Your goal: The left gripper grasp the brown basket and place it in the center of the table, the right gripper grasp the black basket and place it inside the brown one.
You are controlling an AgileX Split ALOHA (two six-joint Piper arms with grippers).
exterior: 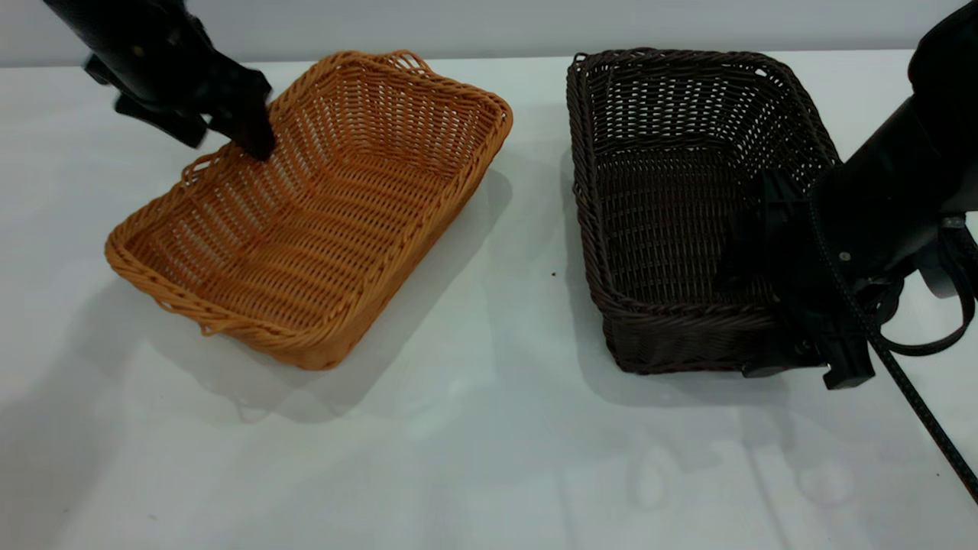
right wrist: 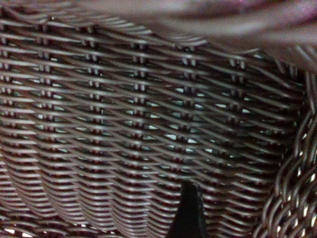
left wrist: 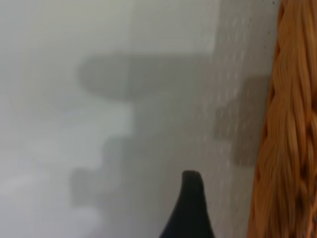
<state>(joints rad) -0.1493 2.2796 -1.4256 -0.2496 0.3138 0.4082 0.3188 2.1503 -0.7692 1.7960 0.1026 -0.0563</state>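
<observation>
Two baskets sit on the worktop (exterior: 489, 458): left gripper (exterior: 248, 137) straddles the brown basket (exterior: 321, 221) rim; right gripper (exterior: 772, 252) straddles the black basket (exterior: 672, 191) wall; neither grip can be judged.

The left arm is reaching down from the exterior view's upper left corner, its wrist angling toward the centre, with the left gripper (exterior: 248, 130) pointing steeply downward. One black fingertip (left wrist: 190, 206) is showing in the left wrist view. The right arm is entering from the right edge, sloping downward and inward, a black cable (exterior: 909, 382) trailing beneath the wrist. The right gripper (exterior: 764, 252) is lying low; one fingertip (right wrist: 189, 210) is showing in its wrist view.
</observation>
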